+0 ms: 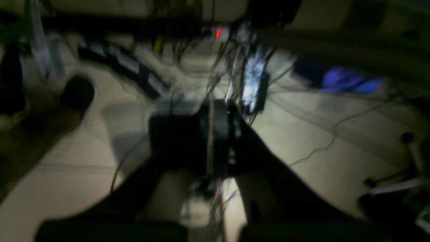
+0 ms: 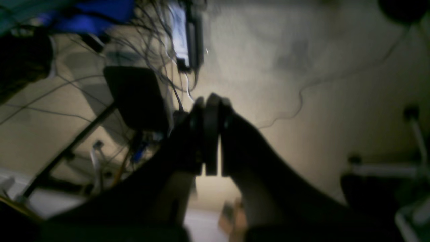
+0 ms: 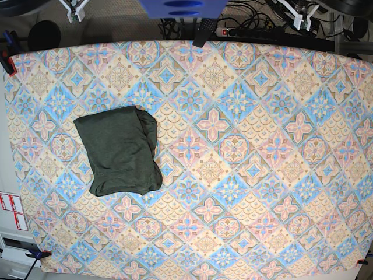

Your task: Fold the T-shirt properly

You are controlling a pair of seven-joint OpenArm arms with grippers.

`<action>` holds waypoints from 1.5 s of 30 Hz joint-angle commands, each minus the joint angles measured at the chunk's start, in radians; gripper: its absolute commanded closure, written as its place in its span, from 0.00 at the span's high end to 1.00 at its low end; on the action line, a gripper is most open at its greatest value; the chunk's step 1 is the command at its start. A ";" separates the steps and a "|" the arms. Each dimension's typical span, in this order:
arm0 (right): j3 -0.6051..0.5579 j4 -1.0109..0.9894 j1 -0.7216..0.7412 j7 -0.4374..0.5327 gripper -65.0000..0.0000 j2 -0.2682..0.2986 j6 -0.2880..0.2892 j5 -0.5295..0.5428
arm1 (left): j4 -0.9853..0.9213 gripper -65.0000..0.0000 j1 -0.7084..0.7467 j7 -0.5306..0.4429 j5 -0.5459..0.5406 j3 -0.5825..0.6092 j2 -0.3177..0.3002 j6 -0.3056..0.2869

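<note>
The T-shirt (image 3: 119,150) is a dark olive-green garment lying folded into a rough rectangle on the left part of the patterned tablecloth (image 3: 245,151). No arm reaches over the table in the base view. My left gripper (image 1: 220,109) appears in the left wrist view, dark and blurred, shut with nothing between its fingers, above a pale floor. In the right wrist view my right gripper (image 2: 211,101) is also shut and empty, its fingers pressed together. Neither wrist view shows the shirt.
Cables and a power strip (image 3: 233,32) run along the table's far edge. A blue object (image 3: 180,7) sits at the top centre. Both wrist views show floor, tangled wires (image 1: 231,67) and a black box (image 2: 136,97).
</note>
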 commanded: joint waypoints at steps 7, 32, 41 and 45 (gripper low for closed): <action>-0.094 -0.253 0.095 0.137 0.00 0.011 0.009 0.015 | -0.325 0.00 -0.135 -0.162 0.048 0.132 -0.004 -0.001; -0.157 -1.263 0.563 0.762 0.00 0.042 0.004 -0.272 | -1.304 0.00 -0.680 -0.662 0.048 0.673 0.100 0.041; -0.148 -1.274 0.606 0.763 0.00 0.028 0.001 -0.266 | -1.310 0.00 -0.734 -0.665 0.047 0.714 0.123 0.178; -0.148 -1.274 0.642 0.759 0.00 -0.038 -0.083 -0.266 | -1.307 0.00 -0.735 -0.665 0.047 0.714 0.127 0.178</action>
